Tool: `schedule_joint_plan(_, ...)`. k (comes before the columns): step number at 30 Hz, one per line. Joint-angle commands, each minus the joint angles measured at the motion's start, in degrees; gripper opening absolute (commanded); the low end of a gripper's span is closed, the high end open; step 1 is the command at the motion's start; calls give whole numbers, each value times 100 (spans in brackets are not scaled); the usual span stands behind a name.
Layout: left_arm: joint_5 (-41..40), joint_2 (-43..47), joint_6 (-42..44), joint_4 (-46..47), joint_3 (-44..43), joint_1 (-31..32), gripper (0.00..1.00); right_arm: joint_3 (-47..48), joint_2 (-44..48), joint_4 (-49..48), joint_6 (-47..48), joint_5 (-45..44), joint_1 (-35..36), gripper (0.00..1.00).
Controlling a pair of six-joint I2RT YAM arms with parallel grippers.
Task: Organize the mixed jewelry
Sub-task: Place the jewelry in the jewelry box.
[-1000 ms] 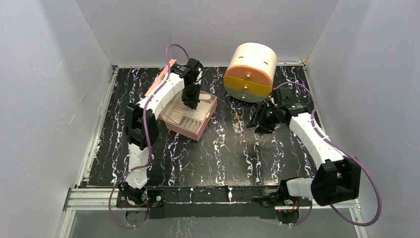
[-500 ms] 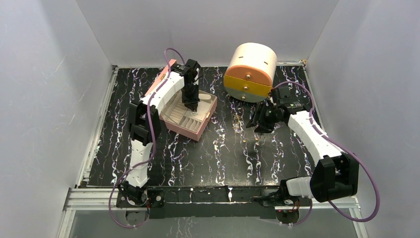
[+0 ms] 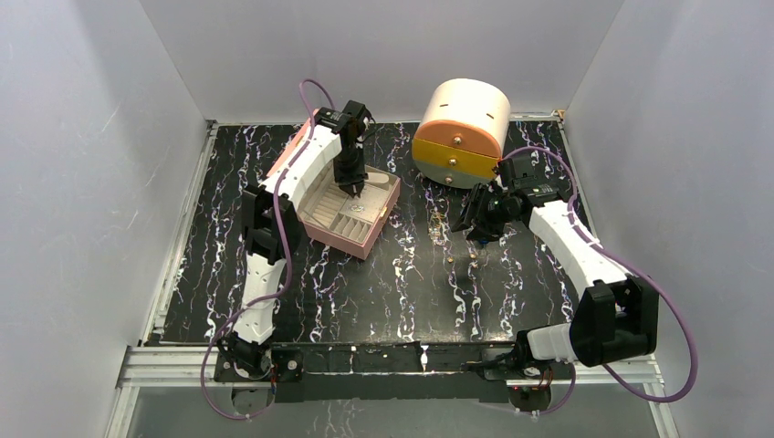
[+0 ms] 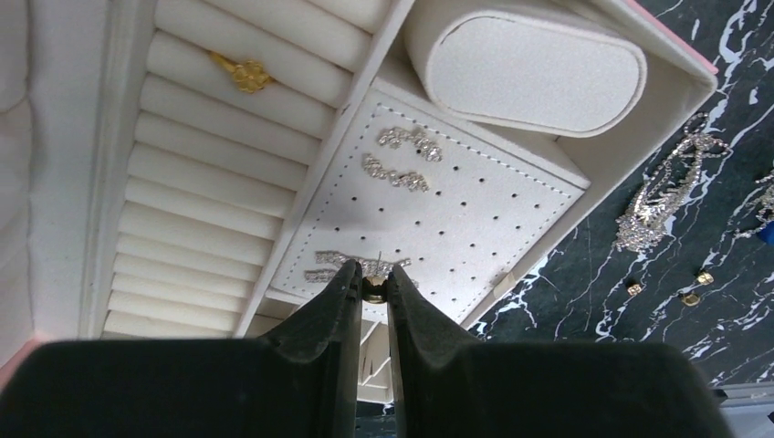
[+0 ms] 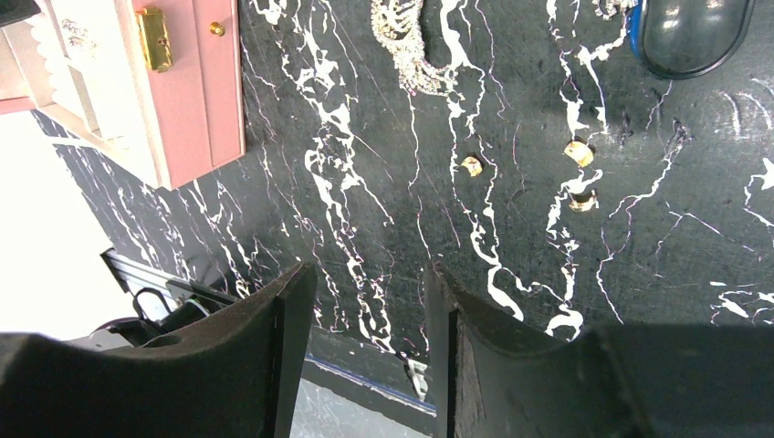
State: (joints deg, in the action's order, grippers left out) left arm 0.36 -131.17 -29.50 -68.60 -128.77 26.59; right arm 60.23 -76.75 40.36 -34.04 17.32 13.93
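My left gripper (image 4: 374, 285) is shut on a tiny gold stud earring (image 4: 374, 291), its pin pointing at the perforated white earring panel (image 4: 475, 210) inside the open pink jewelry box (image 3: 342, 242). Silver earrings (image 4: 394, 173) sit pinned on that panel, and a gold flower ring (image 4: 242, 75) rests in the ring rolls. My right gripper (image 5: 370, 274) hangs open above the marbled table, holding nothing. Three small gold pieces (image 5: 471, 165) lie on the table ahead of it, with a silver bracelet (image 5: 408, 46) beyond them.
A round cream drawer box (image 3: 461, 132) with orange and yellow fronts stands at the back right. A blue elongated object (image 5: 694, 32) lies near the loose pieces. A white cushion (image 4: 529, 59) fills the jewelry box's far compartment. Grey walls enclose the table.
My left gripper has shifted slightly toward the far end of the jewelry box, still holding the stud. My right gripper has edged a little farther back, still open.
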Motion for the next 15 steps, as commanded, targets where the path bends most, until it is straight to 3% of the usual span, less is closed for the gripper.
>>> schedule_joint_plan(1, -341, 31, -116, -416, -351, -18, 0, 227, -46, -139, 126, 39, -5, 56)
schedule_joint_plan(15, -487, -43, -306, -460, -200, -49, 0, 227, -111, -125, 126, 31, -10, 55)
